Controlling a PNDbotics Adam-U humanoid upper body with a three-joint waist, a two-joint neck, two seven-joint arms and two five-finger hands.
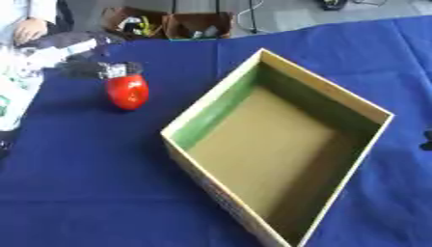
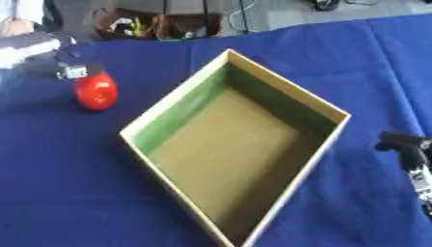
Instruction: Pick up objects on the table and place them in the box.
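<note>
My left hand [image 1: 105, 70] sits on the red object [image 1: 128, 91], upper left; I cannot tell its grip. Box [image 1: 371, 114] centre, empty.

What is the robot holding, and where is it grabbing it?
The left hand is at the top of the red object; whether it grips it cannot be told. The right hand holds nothing.

Both eye views look steeply down from the robot's head onto the table [image 1: 84, 193], close in, sharing the box [image 2: 278, 91]
</note>
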